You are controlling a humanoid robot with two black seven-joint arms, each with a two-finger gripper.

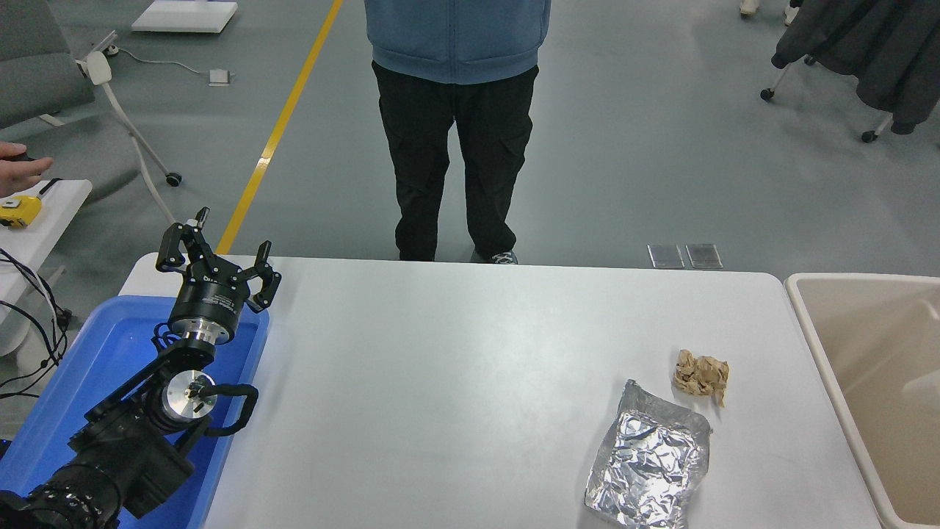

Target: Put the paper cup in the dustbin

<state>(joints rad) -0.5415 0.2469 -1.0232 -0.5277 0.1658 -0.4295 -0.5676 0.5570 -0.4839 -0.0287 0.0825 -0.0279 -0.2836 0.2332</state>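
Observation:
The beige dustbin (pixel 811 323) stands against the table's right end, and only its left part is in view. A pale white shape inside it at the picture's right edge (pixel 922 383) looks like the paper cup, blurred and partly cut off. My left gripper (pixel 220 246) is parked at the lower left over the blue tray, open and empty. My right arm and gripper are out of view.
A blue plastic tray (pixel 88 360) sits at the table's left under my left arm. Crinkled silver foil (pixel 650 459) and a crumpled brown paper wad (pixel 701 375) lie at the table's right. A person (pixel 455 125) stands at the far side. A hand (pixel 18 165) shows at the left edge.

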